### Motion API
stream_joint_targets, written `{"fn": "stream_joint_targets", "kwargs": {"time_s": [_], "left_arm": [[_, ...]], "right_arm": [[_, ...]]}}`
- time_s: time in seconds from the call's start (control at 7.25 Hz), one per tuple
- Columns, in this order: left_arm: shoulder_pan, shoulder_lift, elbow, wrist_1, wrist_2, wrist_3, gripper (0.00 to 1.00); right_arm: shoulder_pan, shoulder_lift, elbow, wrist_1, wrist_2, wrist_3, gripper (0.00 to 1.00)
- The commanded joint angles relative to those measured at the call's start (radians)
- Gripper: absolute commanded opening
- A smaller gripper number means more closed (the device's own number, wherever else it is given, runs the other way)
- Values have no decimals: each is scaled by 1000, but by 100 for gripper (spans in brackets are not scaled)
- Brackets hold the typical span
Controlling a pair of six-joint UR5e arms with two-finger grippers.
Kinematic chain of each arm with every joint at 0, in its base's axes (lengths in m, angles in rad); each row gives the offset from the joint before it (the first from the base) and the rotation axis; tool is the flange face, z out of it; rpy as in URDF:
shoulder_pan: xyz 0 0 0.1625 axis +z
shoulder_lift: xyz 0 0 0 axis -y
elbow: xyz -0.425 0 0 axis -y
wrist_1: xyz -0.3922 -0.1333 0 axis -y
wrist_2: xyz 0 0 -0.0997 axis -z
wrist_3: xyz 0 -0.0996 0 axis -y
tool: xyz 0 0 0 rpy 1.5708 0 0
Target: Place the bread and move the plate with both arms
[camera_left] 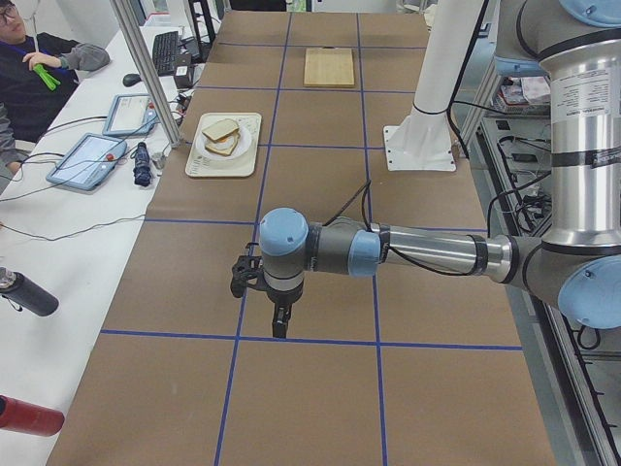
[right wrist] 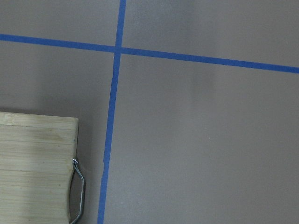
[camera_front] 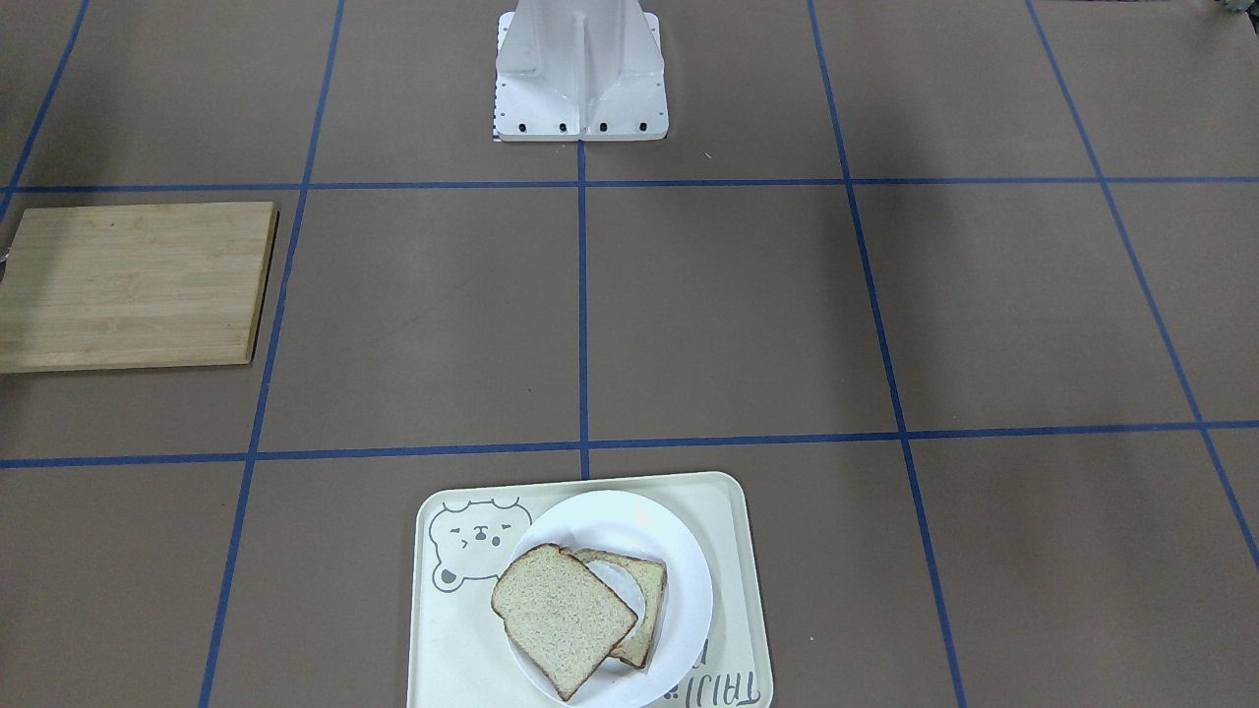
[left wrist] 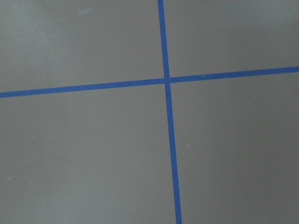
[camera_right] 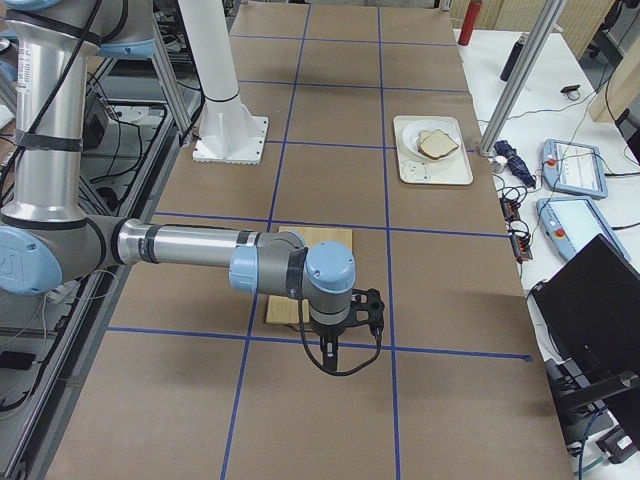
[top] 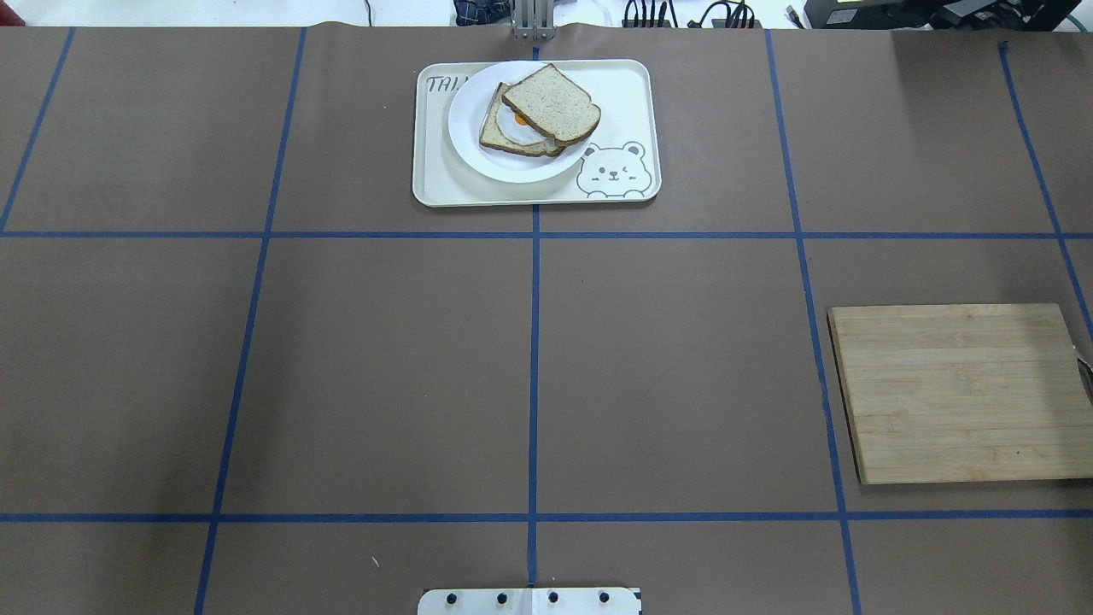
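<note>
The plain bread slice (camera_front: pixel 561 615) lies tilted on top of a second slice with a fried egg (camera_front: pixel 644 588), both on the white plate (camera_front: pixel 689 565). The plate stands on the cream bear tray (camera_front: pixel 733 506) at the far middle of the table, also in the overhead view: bread (top: pixel 551 102), plate (top: pixel 468 141). My left gripper (camera_left: pixel 279 328) hangs over bare table at my left end, far from the plate. My right gripper (camera_right: pixel 328 355) hangs near the wooden board at my right end. I cannot tell whether either is open or shut.
A wooden cutting board (top: pixel 961 393) with a metal handle (right wrist: pixel 78 189) lies on my right side. Blue tape lines cross the brown table. The robot base (camera_front: pixel 580 74) stands at my edge. An operator (camera_left: pixel 39 58) and tablets sit beyond the far side.
</note>
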Motion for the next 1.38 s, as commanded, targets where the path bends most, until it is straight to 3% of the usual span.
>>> {"fn": "stream_joint_targets", "kwargs": {"time_s": [0.0, 1.24], "left_arm": [[-1, 35, -7, -2, 0, 2, 99], [-4, 86, -25, -2, -2, 1, 99]], "right_arm": [[-2, 1, 3, 42, 2, 9, 100], [-37, 5, 14, 86, 3, 92, 100]]}}
